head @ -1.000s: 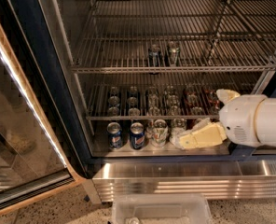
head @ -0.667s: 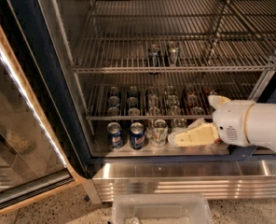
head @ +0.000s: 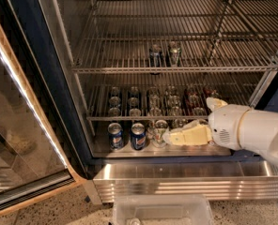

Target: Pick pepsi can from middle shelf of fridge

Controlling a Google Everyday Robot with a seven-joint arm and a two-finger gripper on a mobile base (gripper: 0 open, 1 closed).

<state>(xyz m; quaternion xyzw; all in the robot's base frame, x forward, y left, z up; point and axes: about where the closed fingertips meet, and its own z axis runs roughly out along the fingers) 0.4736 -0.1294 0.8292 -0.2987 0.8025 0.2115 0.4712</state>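
The fridge (head: 45, 78) stands open with its glass door swung left. On the middle shelf (head: 176, 70) a dark blue pepsi can (head: 154, 55) stands beside a pale silver-green can (head: 174, 53). My gripper (head: 169, 137) is far lower, at the fridge floor, pointing left at a clear-looking can (head: 159, 131). The white arm (head: 251, 132) comes in from the right edge. Two more blue cans (head: 115, 136) stand on the floor, left of the gripper.
Beneath the lower rack (head: 143, 118) stand several rows of cans, some reddish at its right end. The top rack (head: 176, 18) is bare. A ribbed steel panel (head: 176, 184) fronts the base, with a clear plastic bin (head: 160, 210) on the ground before it.
The arm has slid a little to the left along the fridge floor, bringing the gripper closer to the clear-looking can. The cans have not moved.
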